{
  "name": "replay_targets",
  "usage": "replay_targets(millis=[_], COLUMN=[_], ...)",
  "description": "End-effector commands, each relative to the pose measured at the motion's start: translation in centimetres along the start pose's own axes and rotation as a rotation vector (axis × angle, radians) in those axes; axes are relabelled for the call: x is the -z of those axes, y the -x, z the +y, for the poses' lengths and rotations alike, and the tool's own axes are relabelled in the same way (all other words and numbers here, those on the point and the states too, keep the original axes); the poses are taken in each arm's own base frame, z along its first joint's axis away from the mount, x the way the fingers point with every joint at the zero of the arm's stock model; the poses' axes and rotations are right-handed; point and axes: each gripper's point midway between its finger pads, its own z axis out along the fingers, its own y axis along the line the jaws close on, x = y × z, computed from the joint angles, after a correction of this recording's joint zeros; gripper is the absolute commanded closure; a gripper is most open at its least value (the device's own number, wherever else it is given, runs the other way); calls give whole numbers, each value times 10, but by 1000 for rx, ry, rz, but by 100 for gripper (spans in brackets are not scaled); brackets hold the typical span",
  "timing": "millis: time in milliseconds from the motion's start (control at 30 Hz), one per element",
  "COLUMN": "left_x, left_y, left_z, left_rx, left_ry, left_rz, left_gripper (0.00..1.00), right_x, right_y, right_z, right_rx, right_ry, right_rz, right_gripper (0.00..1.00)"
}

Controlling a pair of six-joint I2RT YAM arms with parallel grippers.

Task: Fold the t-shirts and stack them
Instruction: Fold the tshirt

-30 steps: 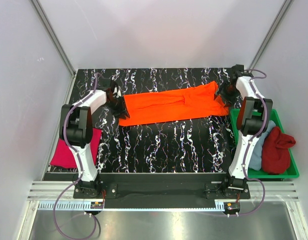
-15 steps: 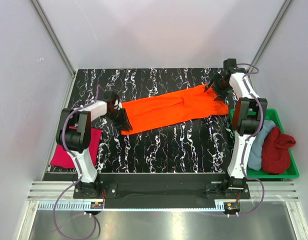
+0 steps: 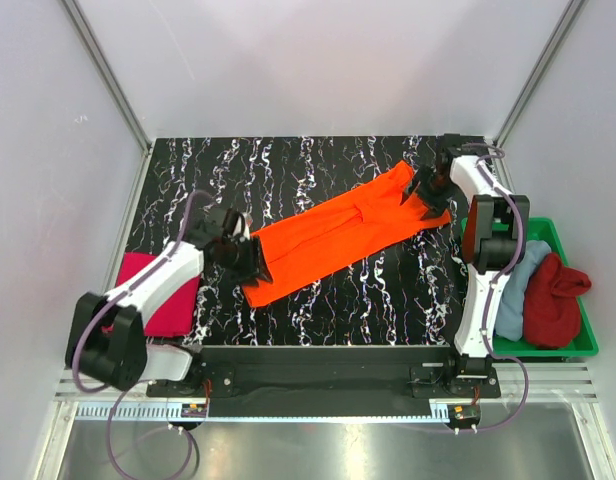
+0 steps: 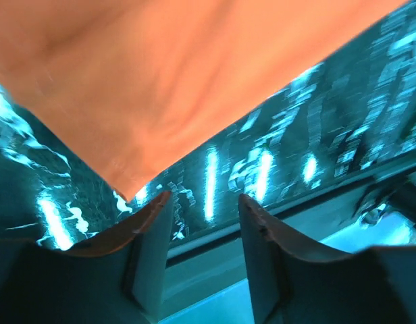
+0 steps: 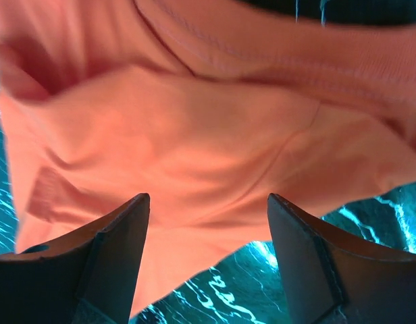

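Currently the orange t-shirt [image 3: 338, 230] lies as a long slanted strip on the counter [image 3: 368, 290]. At its near corner the left tool [image 4: 201, 202] stands a little apart and holds nothing. The right tool [image 5: 208, 202] gapes wide over the far end. If they close like this, either could catch only one layer and pull the fold open.

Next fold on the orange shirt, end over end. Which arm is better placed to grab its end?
Right, probably. The right gripper, fingers open, frames a broad stretch of the orange t-shirt. The left gripper, also open, meets only its corner tip, mostly bare table.
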Motion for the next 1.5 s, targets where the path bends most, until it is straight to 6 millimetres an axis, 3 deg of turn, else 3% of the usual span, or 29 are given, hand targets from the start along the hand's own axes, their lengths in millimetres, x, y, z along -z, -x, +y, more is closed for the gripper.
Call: replay_targets(millis=[0,33,133,333,433,733,800,1033,1167,1367,1467], left_x=[41,48,48,33,23,4,-1,-22,-33,-41,-42], left_y=[50,62,82,112,123,135,132,110,95,78,67], left_z=[-27,-34,-25,15,25,34,36,51,51,50,46], left_rx=[-107,-130,-149,10,24,-6,-5,37,72,114,132], left_ry=[-14,-12,36,30,27,46,48,60,27,-12,-45], left_rz=[-213,-240,-242,-202,-184,-154,-136,-45,19,78,113], left_gripper=[51,51,52,51,51,48,48,47,48,48,48], right_x=[39,39,48,60,56,36,31,13,4,-25,-53], right_y=[-11,-17,-37,-94,-97,-84,-78,-34,-14,10,15], right_z=[35,38,58,112,116,122,115,91,92,94,93], right_rx=[86,89,129,283,281,237,216,156,146,193,240], right_ry=[106,121,176,297,317,285,240,51,4,-43,-64], right_rz=[-46,-32,-11,39,45,38,14,-146,-210,-255,-242], right_gripper=[24,24,25,27,29,34,34,29,23,19,18])
